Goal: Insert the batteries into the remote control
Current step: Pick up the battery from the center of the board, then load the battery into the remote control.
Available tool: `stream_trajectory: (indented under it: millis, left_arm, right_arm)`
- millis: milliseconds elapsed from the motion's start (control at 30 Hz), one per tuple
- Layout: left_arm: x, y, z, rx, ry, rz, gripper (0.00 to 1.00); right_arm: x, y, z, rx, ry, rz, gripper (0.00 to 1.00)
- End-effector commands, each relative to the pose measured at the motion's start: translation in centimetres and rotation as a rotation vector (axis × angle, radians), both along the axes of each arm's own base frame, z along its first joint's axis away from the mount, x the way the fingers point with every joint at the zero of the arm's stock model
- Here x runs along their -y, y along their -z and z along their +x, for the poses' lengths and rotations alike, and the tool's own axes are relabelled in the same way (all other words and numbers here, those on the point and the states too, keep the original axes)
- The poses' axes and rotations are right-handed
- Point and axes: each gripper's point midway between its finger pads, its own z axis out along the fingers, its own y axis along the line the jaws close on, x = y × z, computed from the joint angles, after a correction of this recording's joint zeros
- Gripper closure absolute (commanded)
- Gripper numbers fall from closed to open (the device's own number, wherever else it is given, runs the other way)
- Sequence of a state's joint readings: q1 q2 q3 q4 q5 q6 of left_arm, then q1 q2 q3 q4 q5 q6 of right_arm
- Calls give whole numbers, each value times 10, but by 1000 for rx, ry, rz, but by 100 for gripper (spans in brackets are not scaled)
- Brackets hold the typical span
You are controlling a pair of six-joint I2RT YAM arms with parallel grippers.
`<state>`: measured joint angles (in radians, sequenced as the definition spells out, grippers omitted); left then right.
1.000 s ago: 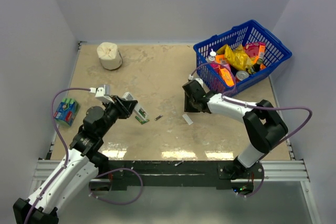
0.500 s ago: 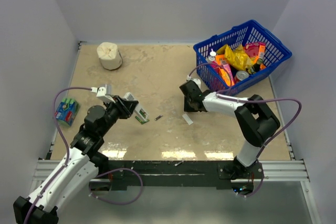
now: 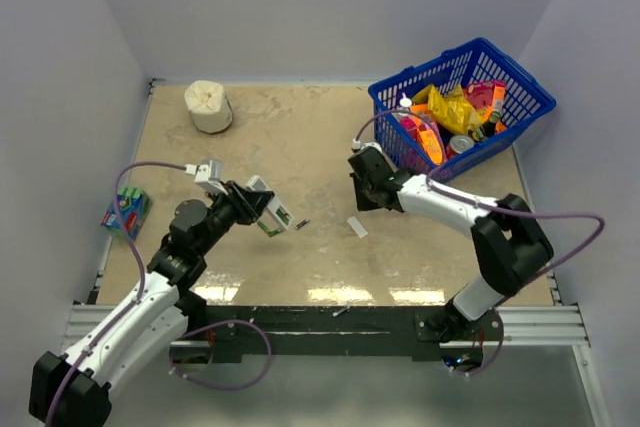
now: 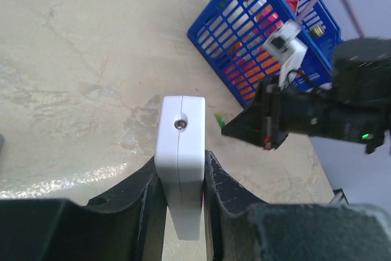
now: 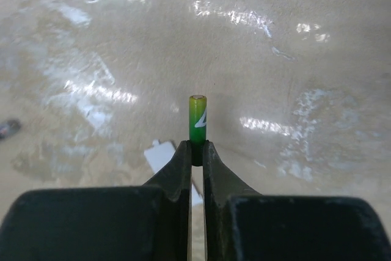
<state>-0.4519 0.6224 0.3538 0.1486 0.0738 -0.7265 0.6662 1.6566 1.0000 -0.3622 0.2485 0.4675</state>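
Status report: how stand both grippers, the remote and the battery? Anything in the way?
Left gripper shut on remote control, lifted. Right gripper shut on green battery, pointing mostly down. Nothing between them.

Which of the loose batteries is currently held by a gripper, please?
The green battery, pinched in the right gripper; the dark battery lies loose on the table.

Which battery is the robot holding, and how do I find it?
Find the blue basket at the far right of the table. Just left of it hangs the right gripper. The battery pokes from its tips, green, unlike the dark one lying on the table.
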Motion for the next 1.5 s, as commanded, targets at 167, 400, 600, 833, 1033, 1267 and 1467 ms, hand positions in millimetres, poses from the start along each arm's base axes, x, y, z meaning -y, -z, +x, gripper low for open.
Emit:
stream_trajectory:
  millis: [167, 400, 600, 833, 1033, 1267, 1467]
  left_arm:
    - [39, -41, 4, 151, 181, -245, 100]
    - [52, -49, 9, 145, 240, -344, 100]
    - [58, -59, 13, 146, 260, -387, 100]
    - [61, -54, 14, 81, 269, -449, 100]
    - [62, -56, 15, 73, 269, -471, 100]
    - [63, -56, 15, 60, 274, -491, 100]
    - [64, -57, 15, 55, 280, -505, 100]
  right_arm:
    - [-41, -159, -15, 186, -428, 173, 100]
    - [-84, -210, -64, 193, -660, 257, 100]
    - [-103, -212, -87, 138, -755, 261, 100]
    - [-100, -196, -87, 66, -770, 194, 100]
    - [-106, -193, -88, 47, -784, 199, 100]
    - [-106, -187, -87, 23, -791, 183, 100]
    - [-110, -184, -89, 1, -803, 182, 100]
